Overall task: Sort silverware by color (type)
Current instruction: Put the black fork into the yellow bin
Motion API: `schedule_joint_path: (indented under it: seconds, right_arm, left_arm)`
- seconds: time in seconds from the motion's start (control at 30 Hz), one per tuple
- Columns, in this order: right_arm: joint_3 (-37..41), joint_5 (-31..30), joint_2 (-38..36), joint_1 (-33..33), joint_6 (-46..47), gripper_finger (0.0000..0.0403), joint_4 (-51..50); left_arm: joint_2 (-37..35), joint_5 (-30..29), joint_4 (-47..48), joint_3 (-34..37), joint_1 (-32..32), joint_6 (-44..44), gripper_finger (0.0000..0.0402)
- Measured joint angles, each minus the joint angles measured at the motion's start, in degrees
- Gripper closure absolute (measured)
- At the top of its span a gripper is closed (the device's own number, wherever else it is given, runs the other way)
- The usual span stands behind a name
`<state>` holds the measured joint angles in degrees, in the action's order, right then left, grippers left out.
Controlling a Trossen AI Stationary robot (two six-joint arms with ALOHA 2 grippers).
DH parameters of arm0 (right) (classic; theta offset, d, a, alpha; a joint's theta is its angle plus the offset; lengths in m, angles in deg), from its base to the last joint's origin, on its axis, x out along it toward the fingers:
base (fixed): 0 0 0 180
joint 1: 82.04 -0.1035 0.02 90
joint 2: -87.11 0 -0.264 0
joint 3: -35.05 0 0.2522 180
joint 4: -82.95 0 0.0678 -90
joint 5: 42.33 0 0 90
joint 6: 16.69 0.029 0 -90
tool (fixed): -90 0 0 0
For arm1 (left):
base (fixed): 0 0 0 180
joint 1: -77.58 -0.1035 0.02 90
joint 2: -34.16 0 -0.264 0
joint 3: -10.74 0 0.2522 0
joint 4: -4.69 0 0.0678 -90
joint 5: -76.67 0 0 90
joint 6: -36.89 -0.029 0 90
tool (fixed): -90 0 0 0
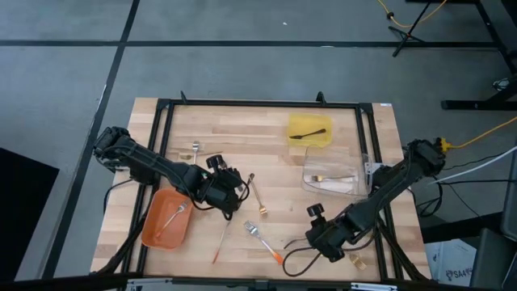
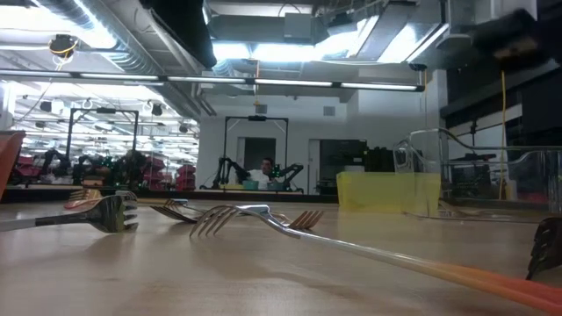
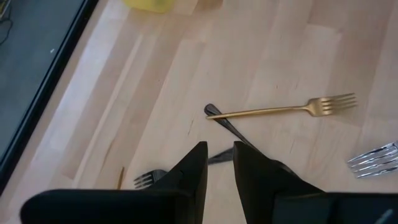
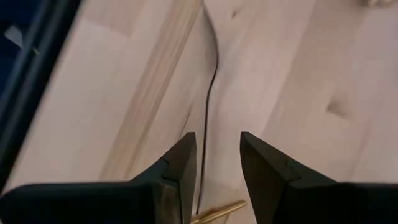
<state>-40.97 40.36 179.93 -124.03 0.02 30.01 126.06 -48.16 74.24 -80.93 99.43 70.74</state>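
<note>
Open bare wood was left across the upper middle of the light wooden table in the high view. The lower middle was cluttered by a gold fork and two orange-handled silver forks. The right side was blocked by a yellow plastic tray and a clear plastic tray.

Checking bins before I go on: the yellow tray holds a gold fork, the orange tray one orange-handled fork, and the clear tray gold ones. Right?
Not quite. The high view shows the yellow tray holding a dark utensil, not a gold fork. The rest stands: the orange tray holds one orange-handled fork, and the clear tray holds gold ones.
</note>
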Motion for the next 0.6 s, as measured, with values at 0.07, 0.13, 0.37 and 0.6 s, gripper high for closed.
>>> schedule_joint_path:
  seconds: [0.07,0.13,0.37,0.6]
  right_arm:
    - [0.0,0.4,1.3,0.0,0.0,0.0288,0.0]
    - [0.0,0.4,2.4,0.0,0.0,0.0288,0.1]
    - [0.0,0.4,6.0,0.0,0.5,0.0288,0.1]
    - [0.1,0.5,9.4,0.0,3.0,0.0288,0.1]
  left_arm:
    - [0.0,0.0,0.0,0.0,0.0,0.0,0.033]
    - [0.0,0.0,0.0,0.0,0.0,0.0,0.0331]
    - [0.0,0.0,0.0,0.0,0.0,0.0,0.033]
    - [0.0,0.0,0.0,0.0,0.0,0.0,0.033]
